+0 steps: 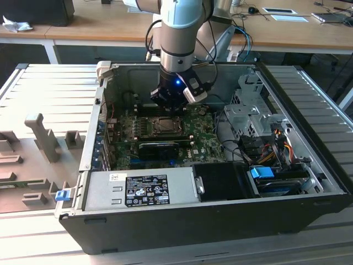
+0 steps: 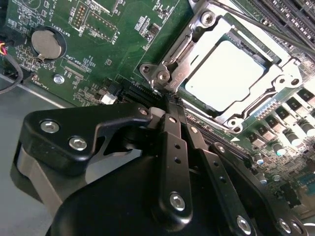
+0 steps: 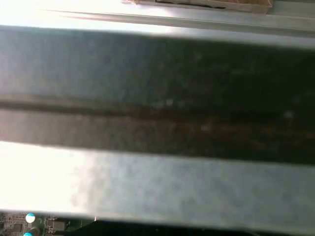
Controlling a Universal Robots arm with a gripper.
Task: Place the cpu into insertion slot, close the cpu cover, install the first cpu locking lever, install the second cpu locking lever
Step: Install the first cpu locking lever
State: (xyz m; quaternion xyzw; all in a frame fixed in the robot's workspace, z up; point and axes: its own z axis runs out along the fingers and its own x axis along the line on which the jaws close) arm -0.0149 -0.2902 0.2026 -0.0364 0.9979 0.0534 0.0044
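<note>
power supply [image 1: 138, 190] in case [image 1: 193, 226] | coin battery [image 2: 47, 43] on board [image 2: 98, 73] | blue clip [image 1: 62, 194] beside case

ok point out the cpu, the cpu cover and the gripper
the cpu [image 2: 229, 73]: second wrist view, middle of its silver-grey top
the cpu cover [image 2: 281, 78]: second wrist view, on a side bar of its metal frame
the gripper [image 2: 166, 104]: second wrist view, midway between its fingertips

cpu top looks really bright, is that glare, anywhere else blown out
Second wrist view: yes, the cpu glares almost white, the pincer is dark; first wrist view: the case wall washes out white; exterior view: even light.
</note>
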